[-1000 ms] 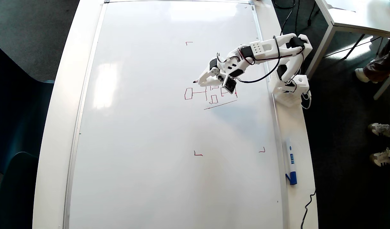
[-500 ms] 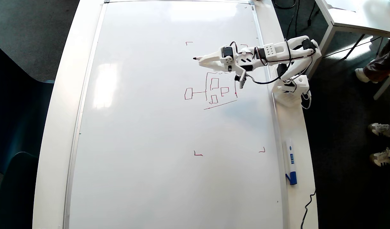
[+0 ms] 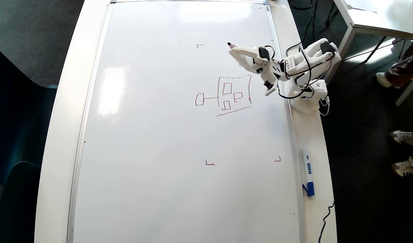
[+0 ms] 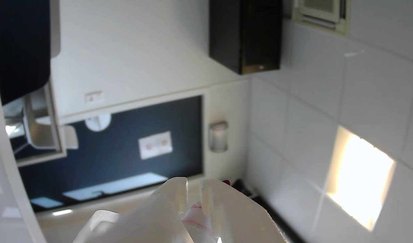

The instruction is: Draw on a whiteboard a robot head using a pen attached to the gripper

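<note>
One pen (image 3: pixel 232 45), clenched in the gripper (image 3: pixel 237 50), is held off the whiteboard (image 3: pixel 159 152) toward its far right corner, above the robot head (image 3: pixel 234 96), whose top line looks faint; retracing it would require lowering the tip.

Two cameras: one high above, one on the wrist.
Overhead view looks down on most of the whiteboard (image 3: pixel 179 135); wrist view, close behind the jaws, faces the room, sharing only the jaws.
</note>
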